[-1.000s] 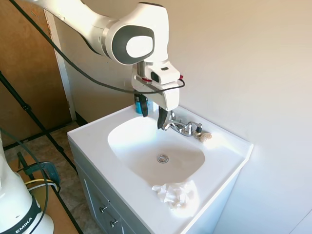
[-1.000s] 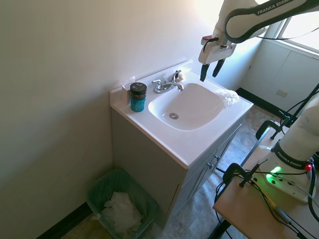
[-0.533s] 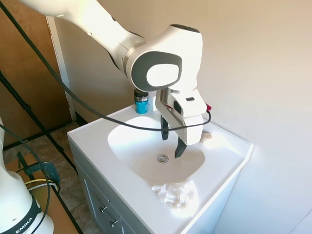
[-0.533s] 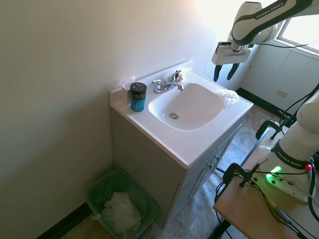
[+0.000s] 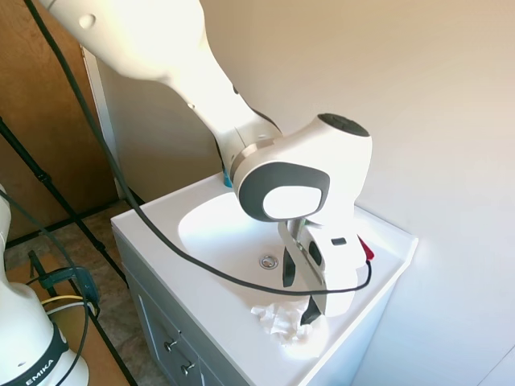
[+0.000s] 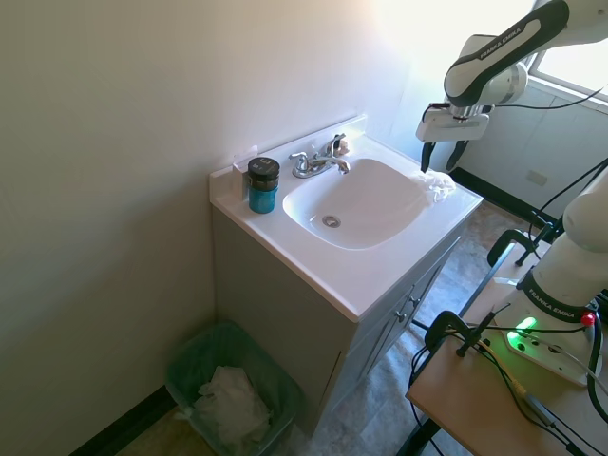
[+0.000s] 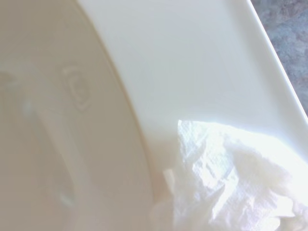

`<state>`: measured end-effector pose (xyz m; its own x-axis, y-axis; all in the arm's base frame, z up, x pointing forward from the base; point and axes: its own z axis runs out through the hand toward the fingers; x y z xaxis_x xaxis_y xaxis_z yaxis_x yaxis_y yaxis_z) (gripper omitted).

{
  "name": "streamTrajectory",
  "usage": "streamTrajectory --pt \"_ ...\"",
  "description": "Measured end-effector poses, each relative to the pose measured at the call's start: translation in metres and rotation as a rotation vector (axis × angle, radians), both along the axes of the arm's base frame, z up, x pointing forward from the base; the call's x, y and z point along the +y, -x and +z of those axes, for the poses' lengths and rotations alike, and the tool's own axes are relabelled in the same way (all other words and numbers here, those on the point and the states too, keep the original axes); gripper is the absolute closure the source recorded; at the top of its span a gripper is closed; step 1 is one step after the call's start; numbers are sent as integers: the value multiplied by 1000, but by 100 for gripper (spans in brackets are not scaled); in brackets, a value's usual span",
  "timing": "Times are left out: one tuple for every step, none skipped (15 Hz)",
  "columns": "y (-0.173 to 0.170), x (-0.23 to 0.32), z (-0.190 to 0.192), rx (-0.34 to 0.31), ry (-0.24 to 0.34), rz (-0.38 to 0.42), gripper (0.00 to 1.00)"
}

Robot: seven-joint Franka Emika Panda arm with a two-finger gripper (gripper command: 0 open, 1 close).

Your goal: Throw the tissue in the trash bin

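At the lower centre of the first exterior view, the tissue (image 5: 283,321) lies crumpled on the flat rim of the white sink (image 5: 161,241), on its near corner right beside the basin edge. The gripper (image 5: 297,293) hangs directly over it with its two dark fingers (image 5: 288,272) spread wide, one on either side of the wad's upper part, and the lower finger tip looks to be at or just above the paper; whether it touches I cannot tell. Nothing is held between the jaws. Behind the gripper, toward the middle of the frame, the drain (image 5: 268,261) sits at the bottom of the basin, and a sliver of a blue jar (image 5: 226,178) peeks out past the arm at the far rim. In the second exterior view, at lower left, the trash bin (image 6: 190,366) stands on the floor against the wall beside the vanity, lined with a green bag and holding white crumpled paper (image 6: 228,404). Higher, at centre, the jar with its dark lid stands on the sink rim near the chrome faucet (image 6: 315,163), and at right the gripper hovers over the tissue. The wrist view shows the bright wad (image 7: 231,178) at lower right, lying against the curved basin edge.
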<state>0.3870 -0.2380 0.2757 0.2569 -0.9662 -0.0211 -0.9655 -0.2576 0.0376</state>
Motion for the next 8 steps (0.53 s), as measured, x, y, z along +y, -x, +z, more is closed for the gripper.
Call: streamTrajectory --pt "2 -5 -8 5 -1 -12 0" --pt "3 -11 -15 7 -5 -21 0" --pt "1 -15 -20 6 -12 -24 0" --pt "-1 -18 -24 9 -19 -24 100" --pt "-4 -20 -28 11 -25 -26 100" --pt "-6 -21 -31 12 -31 -26 100" --pt "-6 -22 -34 13 -38 -24 100" --pt "-6 -22 -37 13 -44 -21 100"
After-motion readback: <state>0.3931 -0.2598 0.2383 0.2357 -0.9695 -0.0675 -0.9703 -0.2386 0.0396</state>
